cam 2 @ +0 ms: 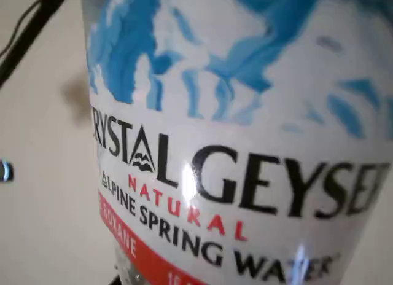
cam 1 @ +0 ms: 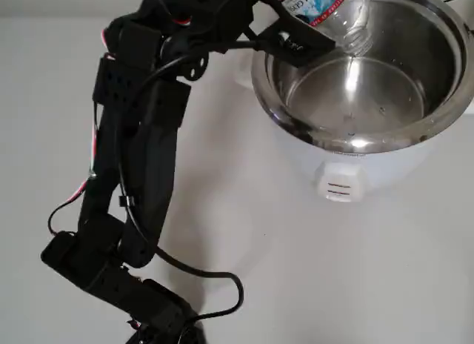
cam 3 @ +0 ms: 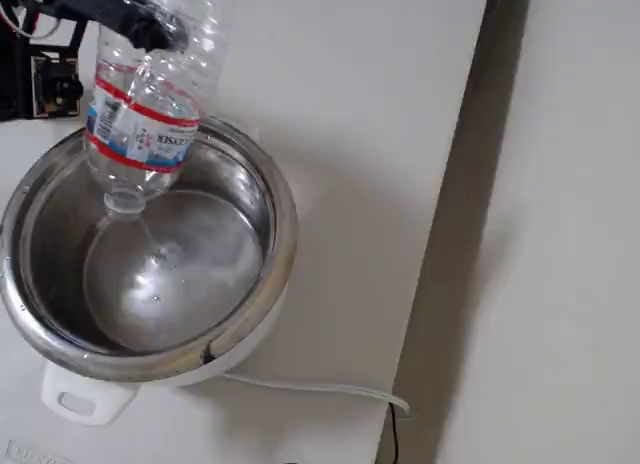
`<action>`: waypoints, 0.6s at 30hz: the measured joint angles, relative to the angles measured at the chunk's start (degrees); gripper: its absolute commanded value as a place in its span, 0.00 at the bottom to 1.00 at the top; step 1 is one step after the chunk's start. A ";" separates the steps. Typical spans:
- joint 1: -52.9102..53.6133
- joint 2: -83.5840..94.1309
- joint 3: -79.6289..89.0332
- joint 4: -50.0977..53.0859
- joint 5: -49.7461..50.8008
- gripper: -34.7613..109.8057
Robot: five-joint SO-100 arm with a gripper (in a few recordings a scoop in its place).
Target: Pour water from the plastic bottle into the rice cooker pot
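Observation:
The plastic bottle (cam 1: 326, 10) is clear, with a white, blue and red label. It hangs tipped mouth-down over the rice cooker pot (cam 1: 426, 55). My black gripper (cam 1: 315, 29) is shut on the bottle's body. In the fixed view the bottle (cam 3: 140, 124) is nearly upside down, with its open neck inside the shiny steel pot's rim (cam 3: 280, 224) and my gripper (cam 3: 150, 24) clamped on its upper part. Small drops of water (cam 3: 155, 299) glint on the pot's floor; I cannot make out a stream. The bottle's label (cam 2: 233, 174) is close up in the wrist view.
The pot sits in a white cooker body (cam 1: 341, 181) with a side handle (cam 3: 80, 394). A white cord (cam 3: 320, 389) trails from the cooker toward the table's right edge (cam 3: 450, 234). My arm's black cable (cam 1: 215, 285) loops over the table at the lower left.

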 measured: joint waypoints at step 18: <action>-6.59 0.00 0.00 1.05 -37.79 0.29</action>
